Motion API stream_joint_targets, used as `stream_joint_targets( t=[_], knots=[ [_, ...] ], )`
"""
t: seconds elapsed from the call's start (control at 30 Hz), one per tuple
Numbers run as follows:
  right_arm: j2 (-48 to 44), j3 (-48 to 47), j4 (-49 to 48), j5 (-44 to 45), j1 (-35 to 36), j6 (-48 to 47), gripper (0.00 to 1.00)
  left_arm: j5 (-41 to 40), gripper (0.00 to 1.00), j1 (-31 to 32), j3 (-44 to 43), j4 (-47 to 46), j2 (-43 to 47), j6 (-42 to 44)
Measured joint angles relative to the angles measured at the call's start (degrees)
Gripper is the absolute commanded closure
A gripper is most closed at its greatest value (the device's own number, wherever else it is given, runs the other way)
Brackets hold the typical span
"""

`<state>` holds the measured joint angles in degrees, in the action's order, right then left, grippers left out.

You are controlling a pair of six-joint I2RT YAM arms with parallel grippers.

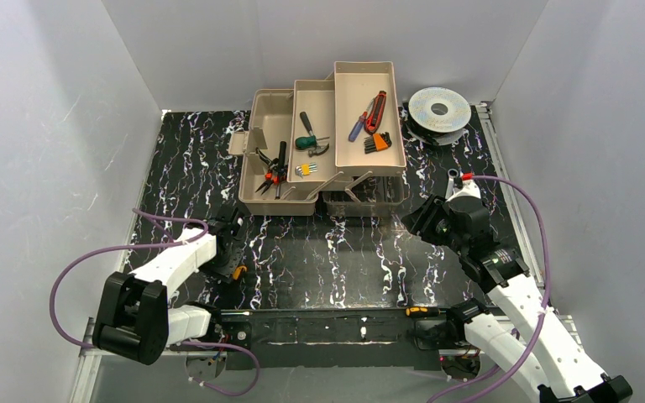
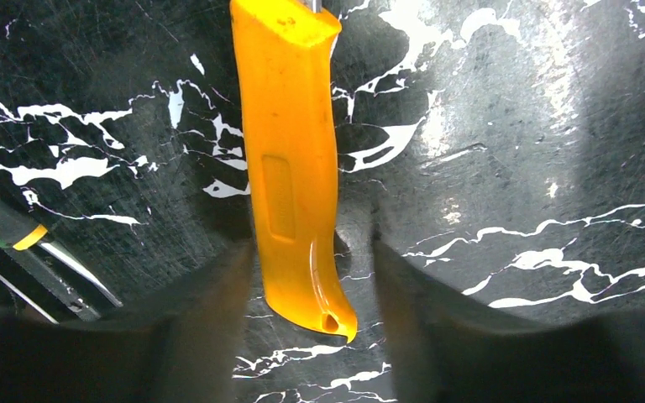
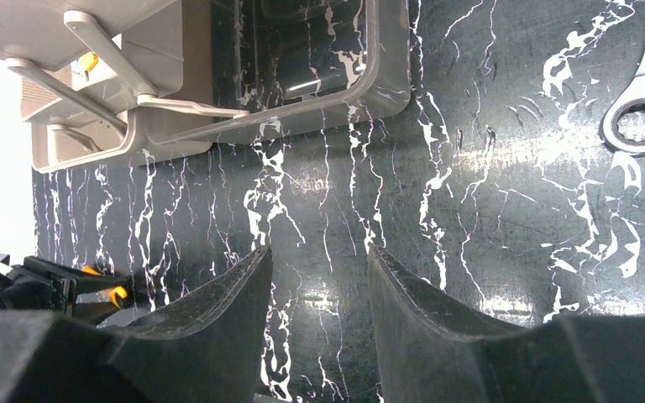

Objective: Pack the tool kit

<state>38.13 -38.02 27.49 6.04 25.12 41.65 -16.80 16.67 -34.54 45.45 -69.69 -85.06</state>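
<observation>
Left end effector (image 2: 311,252) straddles the butt of an orange-handled tool (image 2: 290,168) lying on the marbled surface (image 2: 512,168) at 8 o'clock. Its fingers (image 2: 218,294) stand apart, one just beside the handle and a gap showing on the other side, so nothing is clamped yet. Right end effector (image 3: 319,256) hovers at 4 o'clock, parted over bare surface and holding nothing, with a ring spanner (image 3: 638,126) lying near it. The taupe toolbox (image 1: 279,204) stands open at 12 o'clock, well apart from the orange tool, its trays fanned out and its smoky lid (image 3: 386,92) down in front. Its base compartment (image 1: 269,109) holds red-handled pliers (image 1: 267,176) and a black-handled tool (image 1: 281,158). The middle tray (image 1: 319,96) carries a green-handled screwdriver (image 1: 306,130) and a few smaller pieces (image 1: 304,170) too small to name. The upper tray (image 1: 354,84) has a red utility knife (image 1: 375,112), a blue-handled screwdriver (image 1: 357,126) and an orange hex-key set (image 1: 376,143). A silver wire spool (image 1: 439,109) sits at 1 o'clock beside the box. The risk, on this evidence, is that the hold is set off-centre at the tapered, glossy tail of the handle. The nearer finger may nudge it aside first, or the long front end may swing down or slip free once lifted. On the way to the box, a drooping tool could catch a tray rim.
</observation>
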Motion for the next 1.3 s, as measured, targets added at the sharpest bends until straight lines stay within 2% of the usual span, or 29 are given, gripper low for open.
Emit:
stream_joint_targets(
  t=[0.13,0.23,0.37,0.5,0.57,0.73,0.87,1.0,1.17,1.3],
  knots=[
    [-0.07,0.00,0.35,0.02,0.02,-0.07,0.47,-0.17,1.00,0.02,-0.22,0.68,0.42,-0.22],
    [-0.07,0.00,1.01,0.20,0.00,-0.09,0.47,-1.81,1.00,0.02,-1.46,3.56,1.51,0.96],
    [0.00,0.00,1.16,0.20,0.02,-0.11,0.47,-5.79,1.00,0.02,-7.74,9.55,6.16,3.23],
    [0.42,0.00,1.16,0.26,0.02,-0.11,0.47,-7.17,1.00,-0.02,-16.15,8.66,11.63,14.16],
    [0.61,0.00,1.16,0.57,0.00,-0.26,0.47,-1.33,1.00,-0.09,-17.66,1.14,14.16,25.16],
    [1.09,-0.07,1.20,1.51,0.02,-1.01,0.47,16.81,1.00,0.02,-17.73,-18.03,14.10,41.81],
    [1.40,-0.59,2.12,1.84,0.02,-1.51,0.48,22.69,1.00,0.04,-22.18,-24.37,6.14,49.59],
    [1.20,-1.46,2.75,2.45,0.00,-1.79,0.48,23.56,1.00,0.04,-28.98,-26.69,-4.20,56.19],
    [0.57,-1.64,3.06,2.80,0.00,-1.84,0.48,21.16,1.00,0.00,-42.05,-25.00,-19.17,64.00],
    [0.48,-1.73,3.58,2.80,0.00,-1.81,0.48,19.98,1.00,-0.68,-57.86,-19.93,-33.86,68.74]
  ],
)
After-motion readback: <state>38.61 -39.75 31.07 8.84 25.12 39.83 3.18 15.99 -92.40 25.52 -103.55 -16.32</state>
